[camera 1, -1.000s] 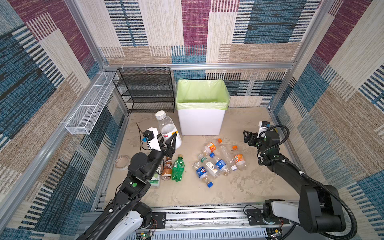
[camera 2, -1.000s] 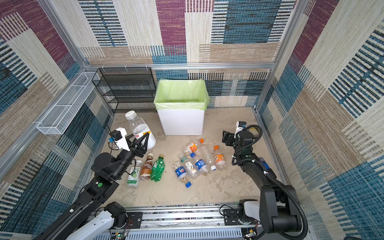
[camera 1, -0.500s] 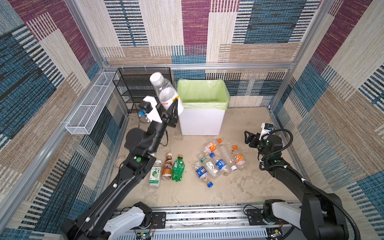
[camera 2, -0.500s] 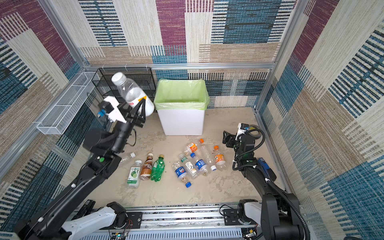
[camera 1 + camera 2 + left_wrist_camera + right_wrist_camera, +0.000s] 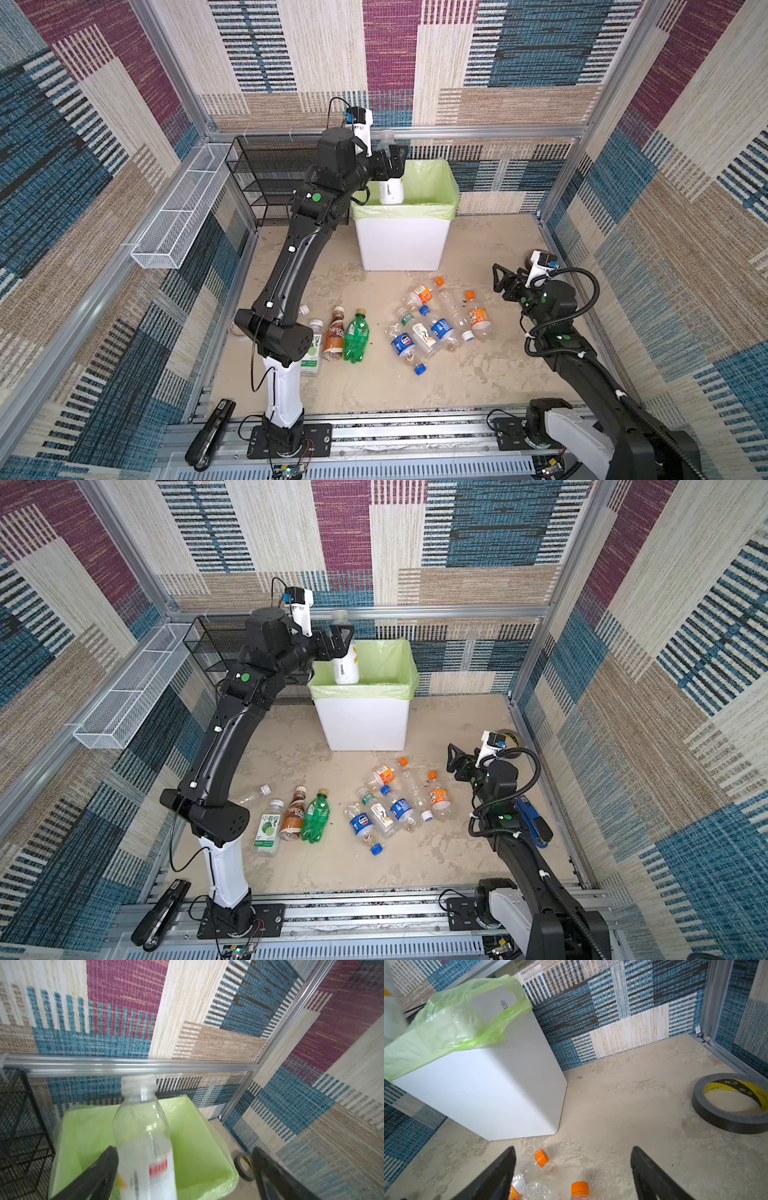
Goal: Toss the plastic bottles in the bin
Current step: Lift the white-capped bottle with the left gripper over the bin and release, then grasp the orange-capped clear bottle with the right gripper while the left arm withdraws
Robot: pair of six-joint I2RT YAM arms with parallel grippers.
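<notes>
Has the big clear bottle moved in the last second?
Yes. The clear bottle rose from low, left of the white bin, to above its green-lined opening, between the left gripper's open jaws.

walls (image 5: 415, 62): patchwork carpet | floor (image 5: 478, 374): beige | furniture: black mesh rack (image 5: 270, 174), white wire basket (image 5: 178, 224)

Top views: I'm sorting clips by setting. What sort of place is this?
Probably a robot test cell, not a lived-in room: carpet-tile walls in an aluminium frame, left arm and right arm bolted to a front rail, plastic bottles strewn before a lined bin.
</notes>
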